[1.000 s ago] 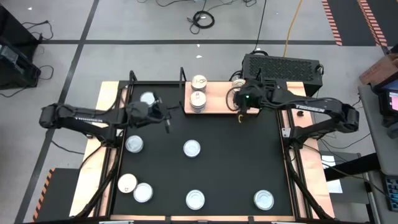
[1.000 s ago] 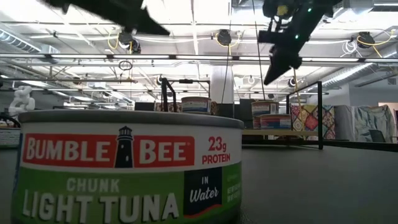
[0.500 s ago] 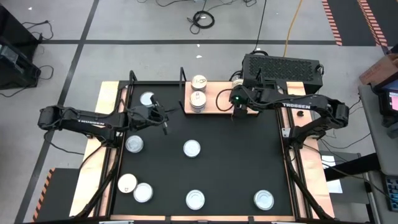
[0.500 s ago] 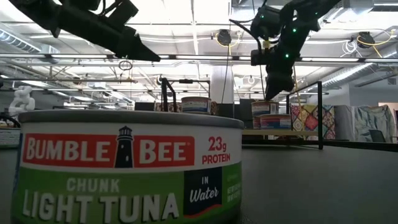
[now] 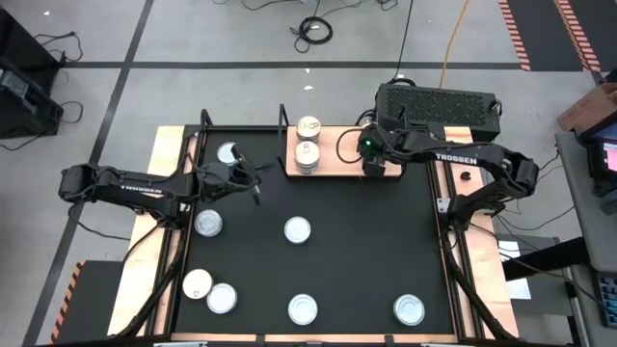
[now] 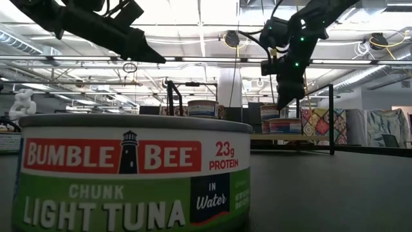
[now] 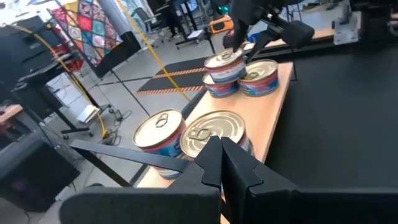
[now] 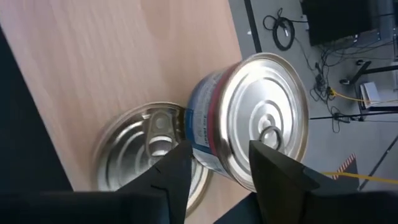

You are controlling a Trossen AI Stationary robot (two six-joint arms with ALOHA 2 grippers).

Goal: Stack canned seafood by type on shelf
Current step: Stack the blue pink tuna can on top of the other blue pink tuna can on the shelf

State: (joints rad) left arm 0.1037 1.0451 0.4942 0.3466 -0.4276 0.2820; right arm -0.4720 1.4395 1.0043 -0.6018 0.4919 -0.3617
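Holding nothing, near a small round flat tin with a silver top and a blue and red label [image 8: 249, 118], the right gripper [image 8: 217, 158] is hanging over the right end of the light-wood shelf with thin black posts [image 5: 337, 146]. Its two dark fingers are sitting a tin's width apart and are not pressing on the tin's sides. The tin is resting on a pile beside another silver-topped tin with a pull tab [image 8: 146, 149] that is lying on the shelf. The left gripper [image 7: 221, 152] is waiting over the big black mat [image 5: 366, 251] near the shelf's left end, with its fingers pressed together and nothing in them. Seven tins are lying on the mat. Two pile tops are showing on the shelf's left end; how many tins are in each pile I cannot tell.
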